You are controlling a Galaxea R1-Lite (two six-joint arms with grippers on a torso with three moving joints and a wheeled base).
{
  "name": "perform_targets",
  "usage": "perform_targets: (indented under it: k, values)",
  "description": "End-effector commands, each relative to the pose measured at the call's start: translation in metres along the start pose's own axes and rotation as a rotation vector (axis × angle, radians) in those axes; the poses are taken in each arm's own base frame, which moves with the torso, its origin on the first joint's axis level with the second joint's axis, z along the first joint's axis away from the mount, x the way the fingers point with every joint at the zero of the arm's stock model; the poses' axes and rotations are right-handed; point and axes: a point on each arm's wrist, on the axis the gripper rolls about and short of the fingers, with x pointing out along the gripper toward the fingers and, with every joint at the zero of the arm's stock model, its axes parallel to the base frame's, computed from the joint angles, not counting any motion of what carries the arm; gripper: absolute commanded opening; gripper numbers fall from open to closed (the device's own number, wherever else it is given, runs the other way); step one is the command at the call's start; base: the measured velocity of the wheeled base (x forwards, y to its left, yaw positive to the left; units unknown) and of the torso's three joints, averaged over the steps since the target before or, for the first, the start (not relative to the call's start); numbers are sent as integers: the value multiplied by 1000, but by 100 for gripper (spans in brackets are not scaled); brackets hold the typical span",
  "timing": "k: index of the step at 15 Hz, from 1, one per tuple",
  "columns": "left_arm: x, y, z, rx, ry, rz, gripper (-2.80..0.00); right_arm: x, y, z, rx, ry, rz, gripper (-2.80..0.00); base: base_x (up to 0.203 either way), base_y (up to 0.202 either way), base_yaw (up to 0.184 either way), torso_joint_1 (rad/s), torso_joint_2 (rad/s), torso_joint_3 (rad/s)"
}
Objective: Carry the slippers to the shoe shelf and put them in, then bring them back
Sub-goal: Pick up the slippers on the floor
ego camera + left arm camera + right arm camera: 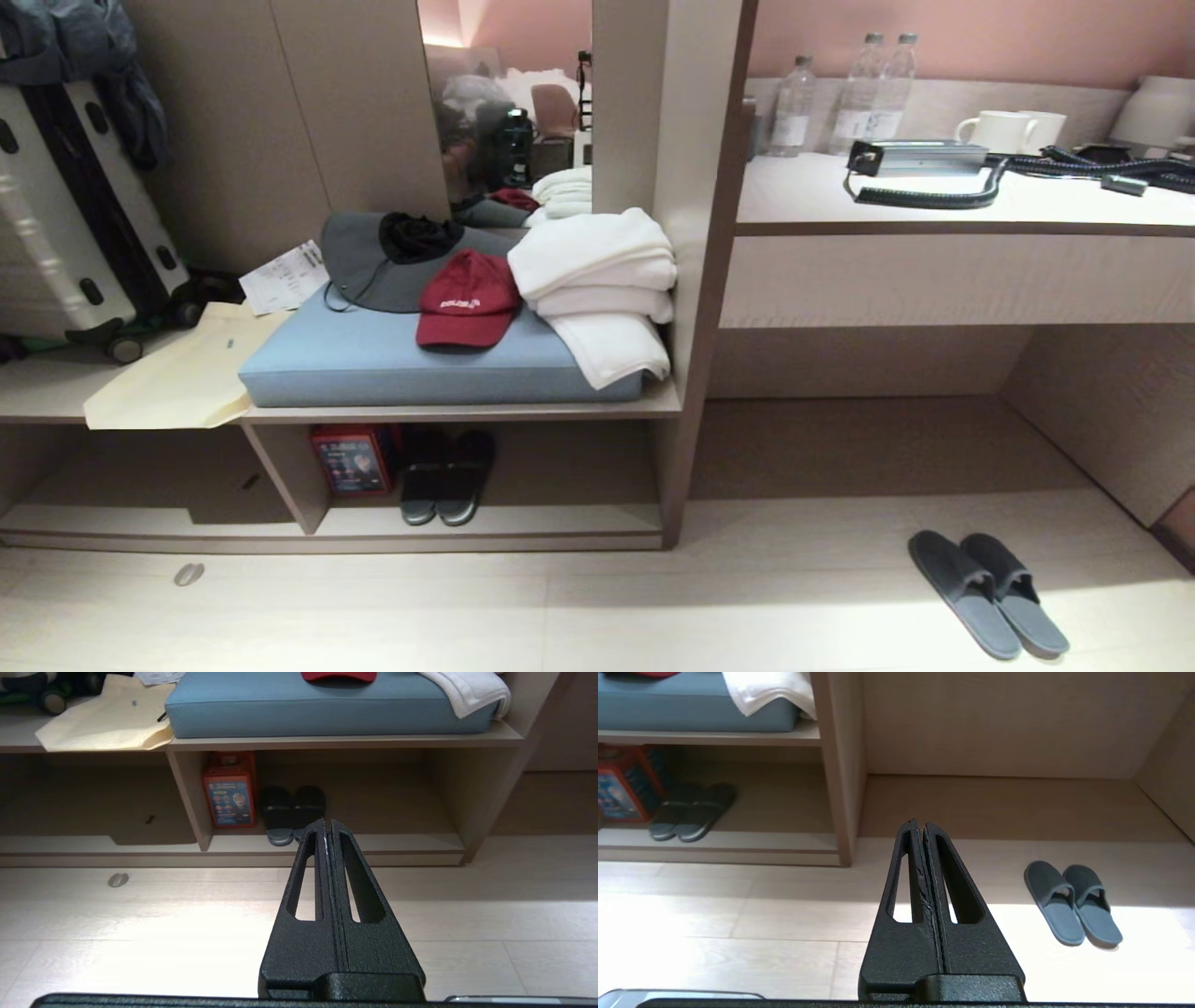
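Grey-blue fabric slide slippers (pixel 990 593), 1 pair with paler insoles, side by side and touching on pale plank floor (pixel 653 616), at 4 o'clock of the head view, in front of the open recess under the long wood-fronted desk counter (pixel 952 280). Low light-brown wood-grain shoe shelf (pixel 485 537) at 8 o'clock, well apart from the pair; compartment right of its vertical divider already occupied by a red printed box (pixel 352 459) and a black pair with pale-edged soles (pixel 446 478). Blue cushion (pixel 373 359) with red cap (pixel 467 299) and folded white towels (pixel 597 280) on the board above.

Left gripper (pixel 325 823): black fingers pressed together, empty, aimed toward the black pair. Right gripper (pixel 920 825): fingers likewise closed, empty, above bare floor, slippers off to one side.

Nothing yet grasped. Risks, as judged: wrong pair taken, given the similar dark pair in the shelf; only 1 slipper lifted, since flat soft fabric offers little to pinch; crowding against the box on insertion.
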Motion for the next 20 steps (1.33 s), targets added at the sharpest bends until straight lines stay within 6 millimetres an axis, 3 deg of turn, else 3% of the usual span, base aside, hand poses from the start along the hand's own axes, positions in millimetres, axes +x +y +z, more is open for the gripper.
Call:
perform_targets:
  k: [1,20]
  values:
    - [0,0,0,-1,1,0,-280,0,0,0,0,0,2,-280,0,-200,1,2,2,2]
    - [0,0,0,-1,1,0,-280,0,0,0,1,0,0,-280,0,-196,2,2,3,2]
